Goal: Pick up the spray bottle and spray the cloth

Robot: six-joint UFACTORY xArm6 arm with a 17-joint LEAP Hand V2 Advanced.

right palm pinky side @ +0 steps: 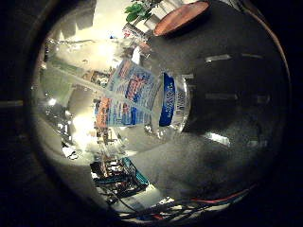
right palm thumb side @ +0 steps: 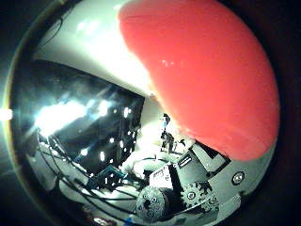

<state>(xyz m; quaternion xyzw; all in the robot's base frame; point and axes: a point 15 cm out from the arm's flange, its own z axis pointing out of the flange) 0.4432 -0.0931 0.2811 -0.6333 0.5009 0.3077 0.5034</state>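
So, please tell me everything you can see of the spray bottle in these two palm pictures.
The spray bottle has a clear plastic body that lets the room show through, wrapped in a label of blue, red and white. It fills much of the little finger side view, so it is close to the palm. In the thumb side view a large smooth red part, probably the bottle's head, fills much of the picture. The hand shows only as geared parts; whether its fingers hold the bottle cannot be seen.

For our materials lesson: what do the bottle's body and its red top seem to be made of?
Bottle body: clear, glossy plastic, probably; the room shows through it around a printed label. Red top: smooth, opaque, shiny plastic by its small highlights, though the close view leaves that uncertain.
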